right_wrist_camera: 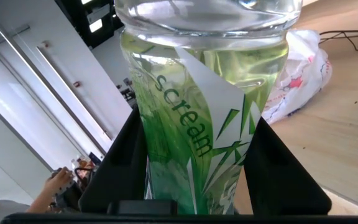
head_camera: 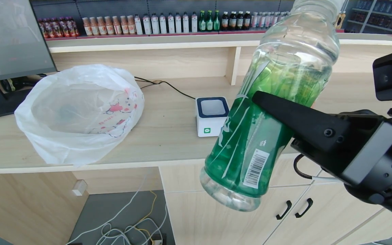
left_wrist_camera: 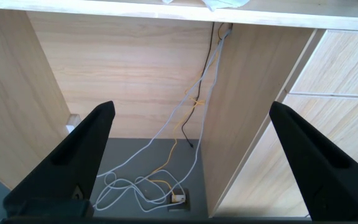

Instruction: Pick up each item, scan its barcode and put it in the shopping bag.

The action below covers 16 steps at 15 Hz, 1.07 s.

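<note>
Wooden counter (head_camera: 168,136) is running across in front of us. Our right gripper's (right_wrist_camera: 197,171) fingers (head_camera: 284,114) are clamping the drink bottle (head_camera: 284,68) around its middle. They are holding it tilted in the air, near the head camera and right of the white scanner (head_camera: 212,116). Its green label is showing a barcode (head_camera: 256,168) towards us, above a clear base. Its cap is being cut off at the top edge, and it is blocking part of the counter and the cabinet doors (head_camera: 294,207). Left of the scanner, the white shopping bag (head_camera: 80,112) is sitting open; we cannot tell what is lying inside. Our left gripper (left_wrist_camera: 194,155) is hanging with fingers spread, gripping nothing, facing loose cables (left_wrist_camera: 166,162) under the counter.
</note>
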{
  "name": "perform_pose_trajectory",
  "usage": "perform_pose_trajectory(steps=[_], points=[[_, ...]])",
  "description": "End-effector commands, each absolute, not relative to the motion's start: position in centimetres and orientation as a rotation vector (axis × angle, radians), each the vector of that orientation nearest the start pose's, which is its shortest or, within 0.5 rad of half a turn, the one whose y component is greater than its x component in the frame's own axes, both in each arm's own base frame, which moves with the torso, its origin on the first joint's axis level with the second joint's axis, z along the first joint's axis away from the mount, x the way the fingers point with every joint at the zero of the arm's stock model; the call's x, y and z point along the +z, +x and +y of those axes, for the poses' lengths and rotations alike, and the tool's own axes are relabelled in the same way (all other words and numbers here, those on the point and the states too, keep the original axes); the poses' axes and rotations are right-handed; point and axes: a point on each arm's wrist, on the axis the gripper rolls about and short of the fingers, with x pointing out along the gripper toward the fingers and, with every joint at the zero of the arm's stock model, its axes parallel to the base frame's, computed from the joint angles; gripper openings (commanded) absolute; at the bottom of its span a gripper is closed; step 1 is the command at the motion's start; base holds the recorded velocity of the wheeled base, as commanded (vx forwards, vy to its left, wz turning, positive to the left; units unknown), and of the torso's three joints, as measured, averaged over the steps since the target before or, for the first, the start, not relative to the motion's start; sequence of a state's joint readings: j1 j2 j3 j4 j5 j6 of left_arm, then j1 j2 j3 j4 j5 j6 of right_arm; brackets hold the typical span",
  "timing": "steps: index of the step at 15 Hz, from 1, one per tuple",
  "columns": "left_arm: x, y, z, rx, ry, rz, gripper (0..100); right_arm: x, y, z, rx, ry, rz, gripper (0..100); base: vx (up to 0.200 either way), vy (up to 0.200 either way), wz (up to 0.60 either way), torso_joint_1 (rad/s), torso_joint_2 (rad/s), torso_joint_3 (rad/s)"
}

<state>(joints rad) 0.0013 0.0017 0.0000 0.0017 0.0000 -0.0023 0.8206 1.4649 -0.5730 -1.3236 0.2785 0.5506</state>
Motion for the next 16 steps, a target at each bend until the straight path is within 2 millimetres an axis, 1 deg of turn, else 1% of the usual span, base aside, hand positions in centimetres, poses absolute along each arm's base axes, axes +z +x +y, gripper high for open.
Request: perform_pose_trajectory(steps=[1, 5, 10, 16], points=[[7.54, -2.27, 0.0, 0.002, -0.002, 0.003, 100, 25.33, 15.07, 17.29, 1.187, 0.609, -0.131, 0, 0.0, 0.0, 0.0, 0.0, 0.0, 0.0], [7.54, -2.27, 0.0, 0.002, -0.002, 0.003, 100, 25.22, 14.85, 17.57, 1.197, 0.595, -0.132, 0, 0.0, 0.0, 0.0, 0.0, 0.0, 0.0], [7.54, -2.27, 0.0, 0.002, -0.003, 0.003, 100, 25.12, 14.78, 17.42, 1.185, 0.558, -0.156, 0, 0.0, 0.0, 0.0, 0.0, 0.0, 0.0], [7.54, -2.27, 0.0, 0.002, -0.003, 0.003, 100, 25.3, 14.88, 17.12, 1.115, 0.468, -0.23, 0, 0.0, 0.0, 0.0, 0.0, 0.0, 0.0]])
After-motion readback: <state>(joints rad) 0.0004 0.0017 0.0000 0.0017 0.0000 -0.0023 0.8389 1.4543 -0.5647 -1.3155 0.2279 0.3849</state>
